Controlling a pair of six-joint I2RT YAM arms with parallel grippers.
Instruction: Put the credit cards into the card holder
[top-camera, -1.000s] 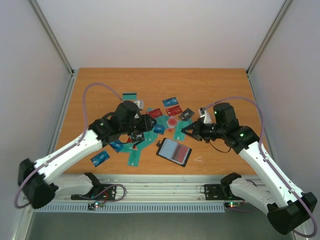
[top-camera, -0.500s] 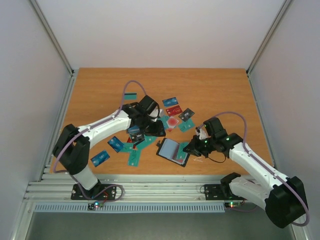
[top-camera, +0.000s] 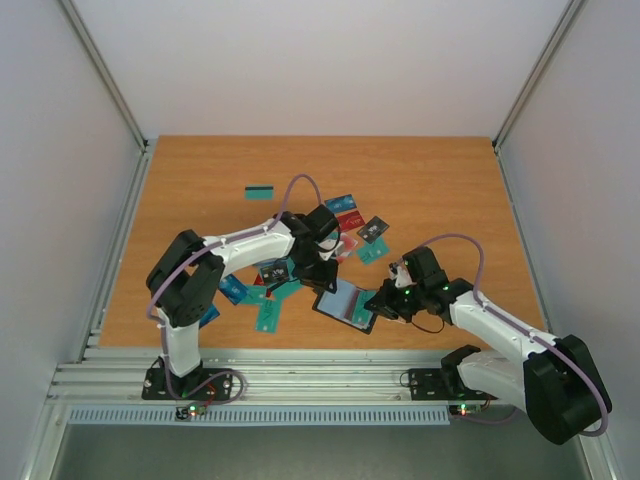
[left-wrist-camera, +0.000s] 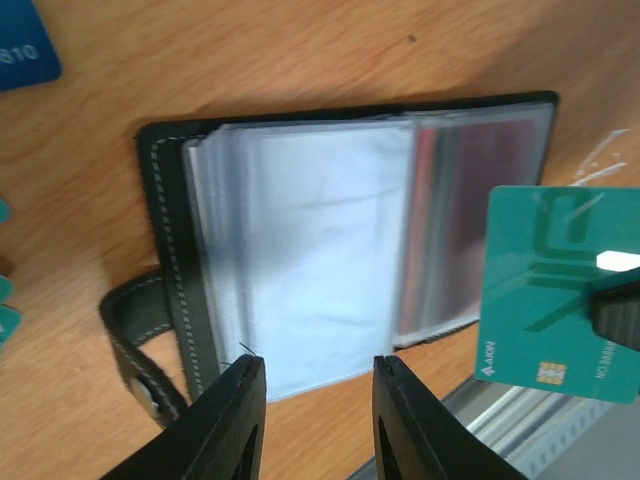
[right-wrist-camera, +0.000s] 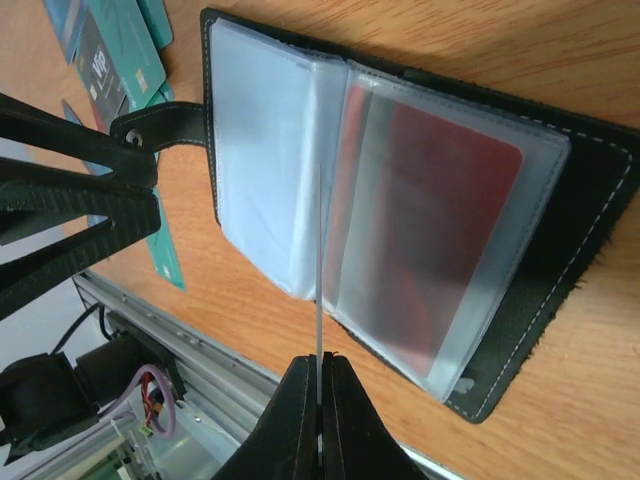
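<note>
The card holder (top-camera: 343, 301) lies open on the table, its clear pockets (left-wrist-camera: 300, 230) fanned out and a red card (right-wrist-camera: 440, 230) in one of them. My right gripper (right-wrist-camera: 319, 365) is shut on a teal credit card (left-wrist-camera: 560, 290), seen edge-on (right-wrist-camera: 319, 250) over the holder's middle fold. My left gripper (left-wrist-camera: 318, 375) hovers at the holder's left edge by its strap (left-wrist-camera: 135, 340), jaws apart with nothing between them. In the top view the left gripper (top-camera: 322, 275) and the right gripper (top-camera: 385, 300) flank the holder.
Loose credit cards lie scattered behind and left of the holder: a teal one (top-camera: 260, 191) alone at the back, blue (top-camera: 340, 204), red (top-camera: 349, 221) and dark grey (top-camera: 373, 229) ones, teal (top-camera: 268, 316) and blue (top-camera: 232, 290) ones nearer. The metal rail (top-camera: 300, 375) borders the table's front.
My left arm swung right and down to the holder's left edge and its jaws narrowed. My right gripper came down and forward with the teal card to the holder's open pockets.
</note>
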